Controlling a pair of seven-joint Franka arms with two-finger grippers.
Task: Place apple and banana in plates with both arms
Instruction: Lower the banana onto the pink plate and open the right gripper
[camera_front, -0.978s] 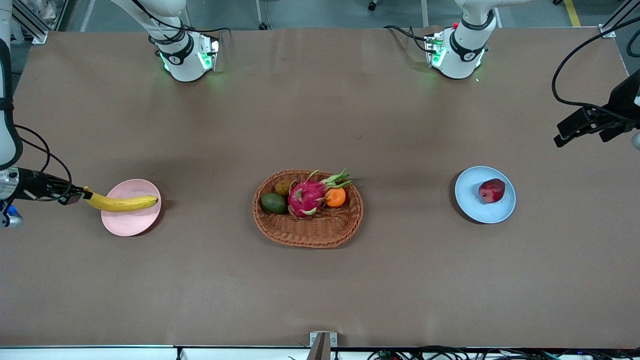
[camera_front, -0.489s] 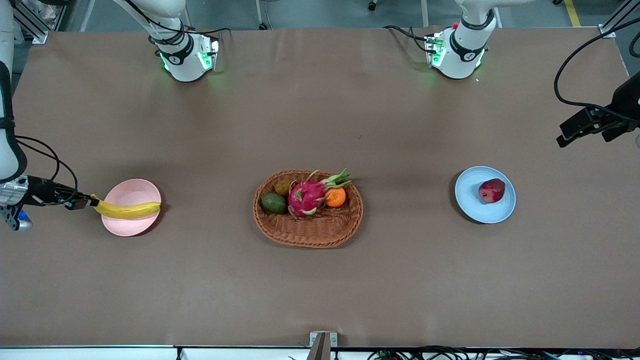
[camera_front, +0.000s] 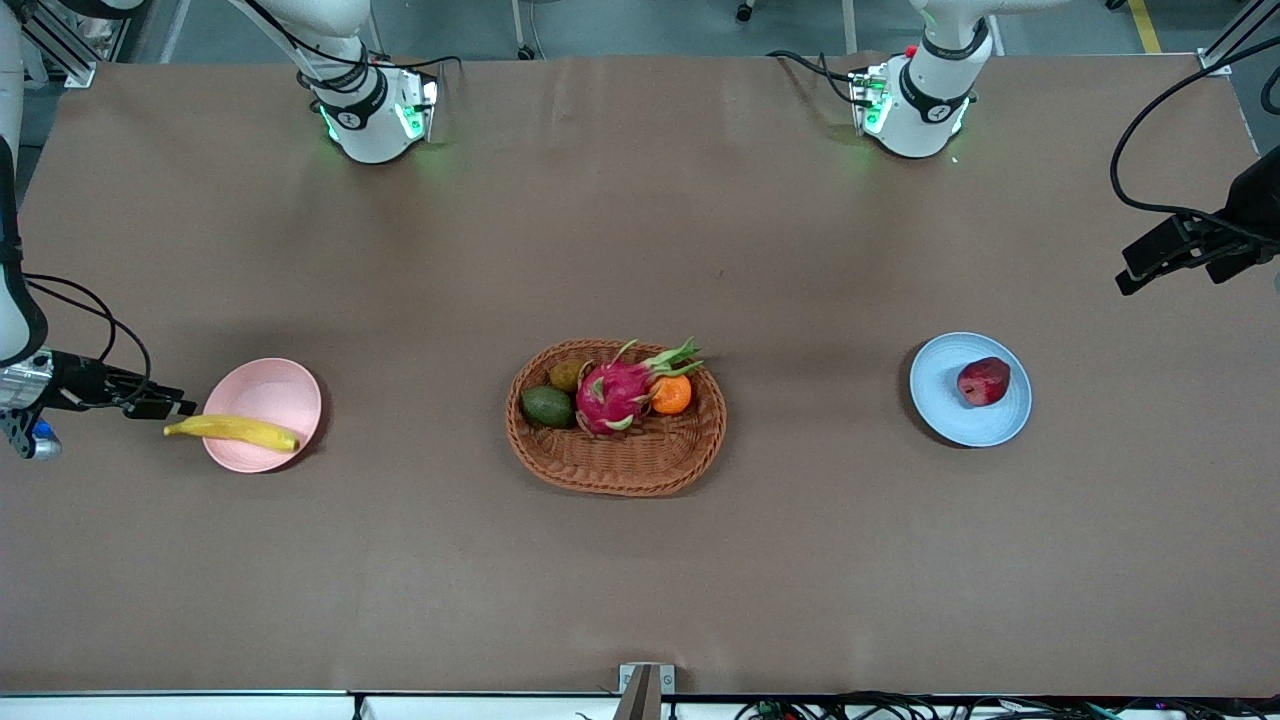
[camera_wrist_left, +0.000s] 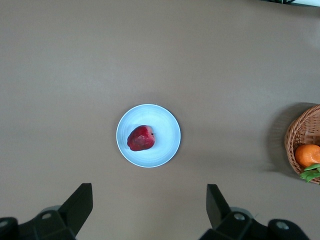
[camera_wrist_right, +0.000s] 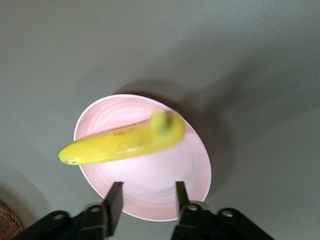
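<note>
Right gripper (camera_front: 185, 408) at the right arm's end of the table, fingers parted, holding nothing. Smooth curved yellow banana (camera_front: 232, 431) free of it, lying across the matte pink plate (camera_front: 265, 385), stem end overhanging the rim. Mid-table: one oval brown woven wicker basket (camera_front: 615, 463) with one spiky pink dragon fruit (camera_front: 612, 392), one orange (camera_front: 671, 395), one avocado (camera_front: 546, 406). Lumpy dark red apple (camera_front: 983, 381) sits on the light blue plate (camera_front: 950, 410). Left gripper (camera_wrist_left: 149, 210) over bare table, spread wide, empty. Two plates, two arms.
</note>
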